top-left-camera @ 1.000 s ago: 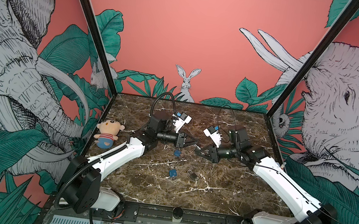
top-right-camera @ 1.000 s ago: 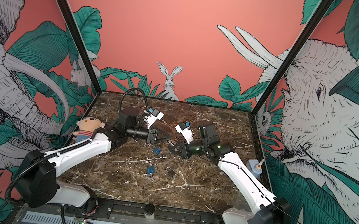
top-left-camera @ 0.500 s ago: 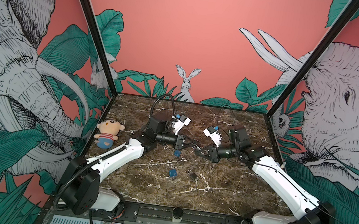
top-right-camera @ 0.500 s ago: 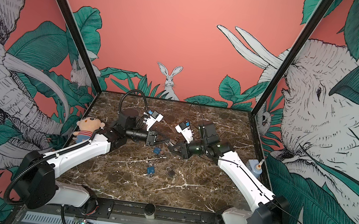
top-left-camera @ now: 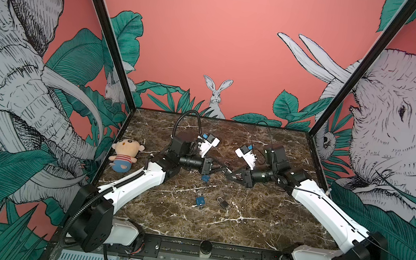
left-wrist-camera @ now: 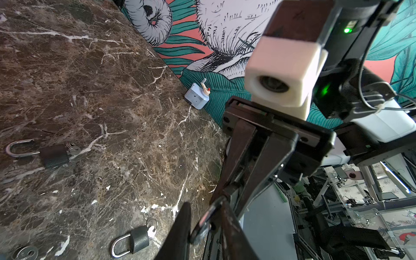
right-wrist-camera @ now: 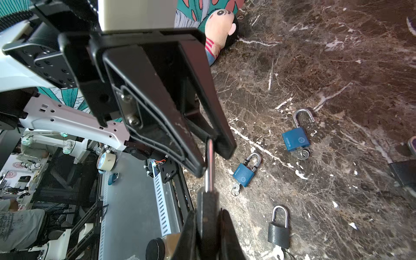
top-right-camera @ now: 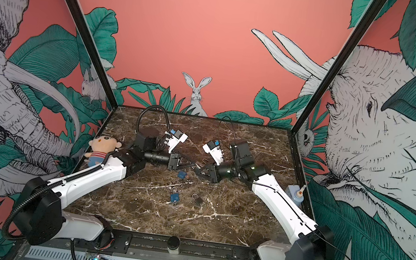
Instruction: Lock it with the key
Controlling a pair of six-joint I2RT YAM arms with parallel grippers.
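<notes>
Your two grippers meet tip to tip above the middle of the desk [top-left-camera: 257, 224], a little toward the back wall. Your right gripper [right-wrist-camera: 208, 217] is clamped almost fully closed on the dark body of a black padlock [right-wrist-camera: 207, 202]. It holds the padlock clear of the marble, with the silver shackle [right-wrist-camera: 209, 162] pointing at the other arm. Your left gripper [left-wrist-camera: 203, 216] stands narrow around that shackle, one finger on each side, and both wrist views show the fingers closing on the metal. You cannot see this padlock's key from any view; the fingers hide the underside of the body. Four more locks lie flat on the desk, two blue and two black. An open blue padlock [top-left-camera: 205, 178] lies just in front of the gripper tips, shackle swung out, with a key [right-wrist-camera: 302, 154] in its base. A second blue padlock [top-left-camera: 200, 201] lies nearer the front edge. A spare black padlock [top-left-camera: 223, 203] lies beside it, close but apart, and each of these two also has a key at its base. A plush doll [top-left-camera: 125, 154] lies by the left wall, well away from the locks. In a top view a pale blue box [top-right-camera: 293, 195] sits at the right edge.
</notes>
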